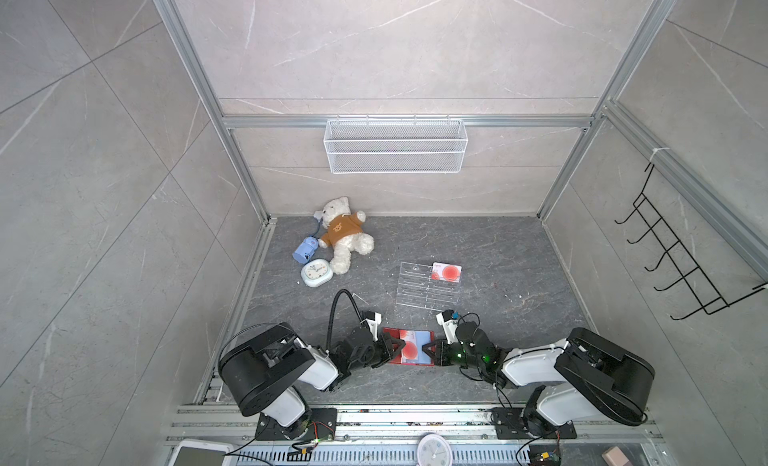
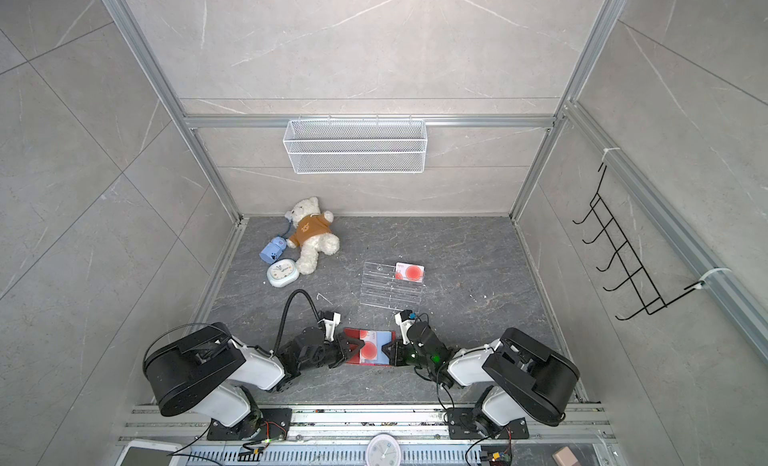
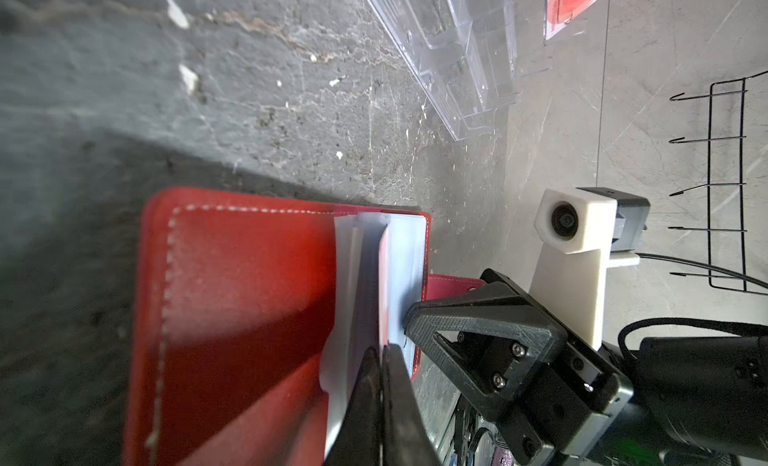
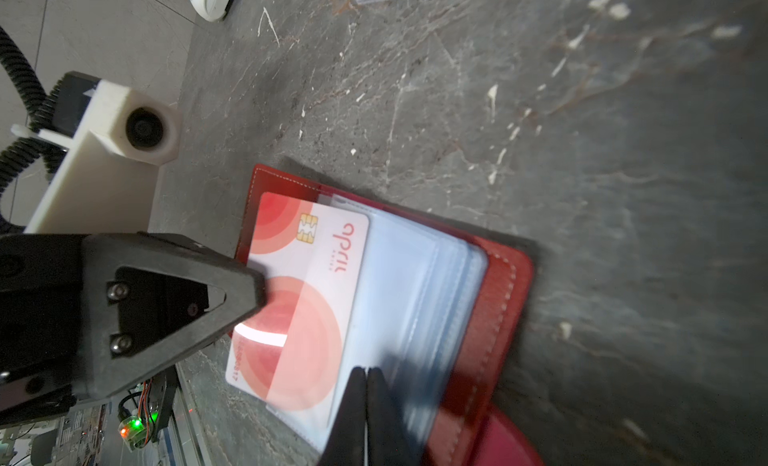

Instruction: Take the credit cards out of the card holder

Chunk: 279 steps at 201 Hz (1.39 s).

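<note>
The red card holder (image 1: 388, 331) (image 2: 351, 333) lies open on the dark floor between both arms, its pale blue sleeves fanned out. One white credit card (image 4: 320, 256) with red circles sticks partway out of a sleeve. My left gripper (image 3: 381, 350) (image 1: 401, 346) is shut on that card's outer edge. My right gripper (image 4: 366, 370) (image 1: 426, 348) is shut on the blue sleeves at the holder's opposite side. In both top views a second credit card (image 1: 446, 272) (image 2: 409, 272) rests on the clear acrylic rack (image 1: 419, 289) further back.
A teddy bear (image 1: 343, 235), a small white clock (image 1: 316, 273) and a blue toy (image 1: 305, 249) lie at the back left. A white wire basket (image 1: 395, 145) hangs on the back wall and a black hook rack (image 1: 681, 251) on the right wall.
</note>
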Available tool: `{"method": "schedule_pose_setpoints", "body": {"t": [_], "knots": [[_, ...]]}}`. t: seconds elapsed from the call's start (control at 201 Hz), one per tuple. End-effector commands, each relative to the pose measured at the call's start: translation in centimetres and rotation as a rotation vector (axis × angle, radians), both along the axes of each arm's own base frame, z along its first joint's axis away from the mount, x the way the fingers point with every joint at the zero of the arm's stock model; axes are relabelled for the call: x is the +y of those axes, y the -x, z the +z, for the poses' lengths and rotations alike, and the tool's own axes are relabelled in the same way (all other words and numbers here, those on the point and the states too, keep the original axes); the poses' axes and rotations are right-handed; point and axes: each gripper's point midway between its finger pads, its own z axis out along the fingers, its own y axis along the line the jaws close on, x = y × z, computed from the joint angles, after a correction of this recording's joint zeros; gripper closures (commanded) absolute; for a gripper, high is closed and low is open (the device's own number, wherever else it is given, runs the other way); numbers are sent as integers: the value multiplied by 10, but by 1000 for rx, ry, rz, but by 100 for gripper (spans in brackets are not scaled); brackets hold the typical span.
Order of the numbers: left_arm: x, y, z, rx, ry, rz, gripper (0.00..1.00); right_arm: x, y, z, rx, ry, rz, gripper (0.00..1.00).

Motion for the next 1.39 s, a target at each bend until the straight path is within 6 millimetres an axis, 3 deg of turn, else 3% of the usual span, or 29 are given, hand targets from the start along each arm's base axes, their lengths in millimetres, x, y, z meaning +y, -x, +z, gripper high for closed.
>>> {"method": "schedule_pose_setpoints", "body": {"t": [0.0,0.433,0.562,0.841,1.13,1.23,1.384], "knots": [[12,-1,-1,-30,-47,16,99,-10,10,-13,43,52,6,91],[24,-2,28,-85,-53,45,100,-9,10,0,31,66,18,87],[30,-1,46,-117,-30,59,100,-5,7,18,9,42,26,83],[32,-3,89,-186,55,82,100,-19,-3,69,-74,111,-13,55],[19,-6,127,-235,187,64,100,-59,-10,118,-203,231,-118,7],[9,-7,145,-261,243,31,100,-66,-9,137,-244,210,-133,0],[-5,-10,162,-279,314,-11,100,-70,-6,157,-266,160,-150,0]]}}
